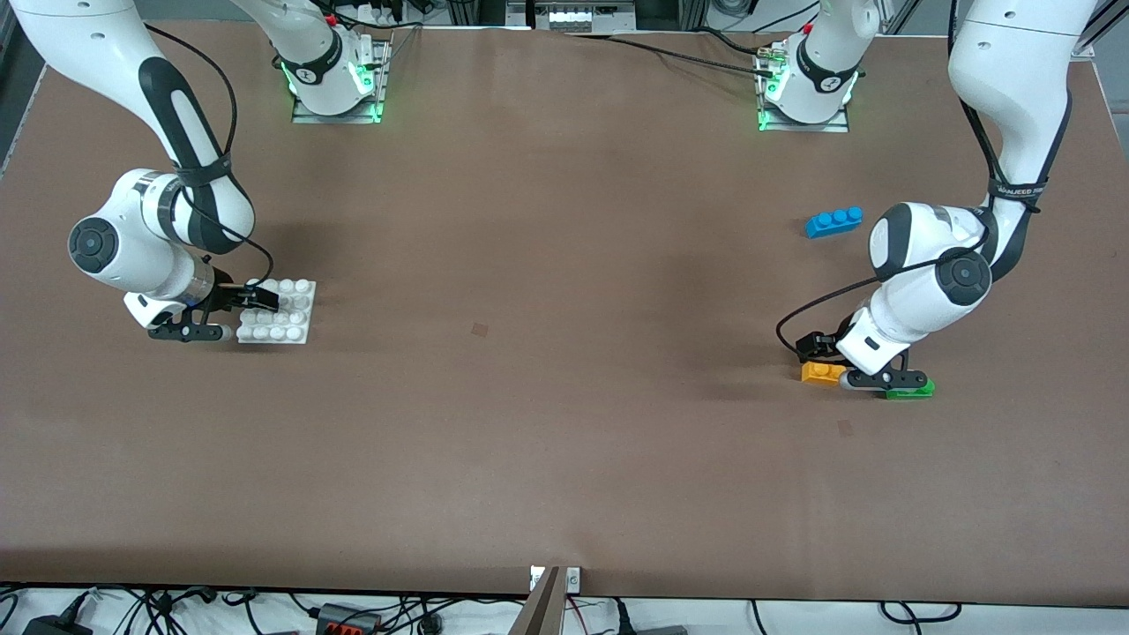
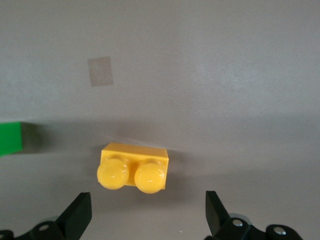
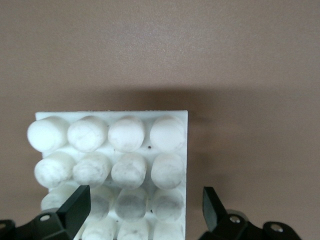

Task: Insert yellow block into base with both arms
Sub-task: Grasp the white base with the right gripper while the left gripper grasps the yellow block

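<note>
The yellow block (image 1: pixel 820 374) lies on the table near the left arm's end, studs up. My left gripper (image 1: pixel 851 365) is low over the table close to it, open and empty. In the left wrist view the yellow block (image 2: pixel 134 172) lies just ahead of the open left gripper (image 2: pixel 147 215), not between the fingertips. The white studded base (image 1: pixel 295 309) lies flat near the right arm's end. My right gripper (image 1: pixel 242 317) is open at its edge. In the right wrist view the right gripper (image 3: pixel 145 207) straddles one side of the base (image 3: pixel 125 135), one fingertip over the studs, one over bare table.
A green two-stud brick (image 1: pixel 910 389) lies close beside the left gripper and shows at the edge of the left wrist view (image 2: pixel 10 137). A blue three-stud brick (image 1: pixel 833 221) lies farther from the front camera. Small tape patches (image 1: pixel 479 329) mark the brown table.
</note>
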Controlling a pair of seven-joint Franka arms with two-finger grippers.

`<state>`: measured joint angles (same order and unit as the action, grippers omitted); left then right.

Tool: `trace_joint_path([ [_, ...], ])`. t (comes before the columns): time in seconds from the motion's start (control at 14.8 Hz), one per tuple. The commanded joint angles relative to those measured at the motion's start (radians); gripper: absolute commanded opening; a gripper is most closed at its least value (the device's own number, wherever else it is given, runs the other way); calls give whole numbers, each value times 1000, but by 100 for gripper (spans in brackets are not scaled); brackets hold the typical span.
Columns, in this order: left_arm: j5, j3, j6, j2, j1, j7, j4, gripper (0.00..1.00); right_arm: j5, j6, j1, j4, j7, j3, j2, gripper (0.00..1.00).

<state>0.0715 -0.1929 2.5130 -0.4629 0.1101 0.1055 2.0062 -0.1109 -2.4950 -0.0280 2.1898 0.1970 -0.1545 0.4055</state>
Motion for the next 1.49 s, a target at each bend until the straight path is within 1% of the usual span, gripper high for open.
trace_joint_path([
  [0.0,69,0,9,-25,2,-21,-27,100,-26,-19,8,-4,39,4,16,92],
  [0.14,70,0,9,-25,0,-21,-30,100,-24,-25,8,-5,41,4,26,82],
  [0.27,70,0,9,-48,-1,-21,-44,100,-24,-28,8,-5,41,4,26,76],
  [0.61,71,0,18,-98,-1,-21,-84,100,-24,-28,16,-13,42,4,35,72],
  [0.81,71,1,18,-105,2,-23,-92,100,-33,-41,31,-13,62,4,67,70],
  [0.95,73,1,20,-117,5,-23,-104,100,-53,-41,31,-13,68,4,70,70],
  [1.08,73,1,24,-120,6,-24,-106,100,-53,-39,30,-13,70,4,69,69],
  [1.15,73,1,27,-121,8,-24,-104,100,-53,-38,29,-13,70,6,69,66],
  [1.22,73,3,27,-125,8,-24,-104,100,-53,-35,29,-13,70,6,65,66],
  [1.42,73,1,30,-131,10,-24,-103,100,-55,-28,25,-13,68,41,64,63],
])
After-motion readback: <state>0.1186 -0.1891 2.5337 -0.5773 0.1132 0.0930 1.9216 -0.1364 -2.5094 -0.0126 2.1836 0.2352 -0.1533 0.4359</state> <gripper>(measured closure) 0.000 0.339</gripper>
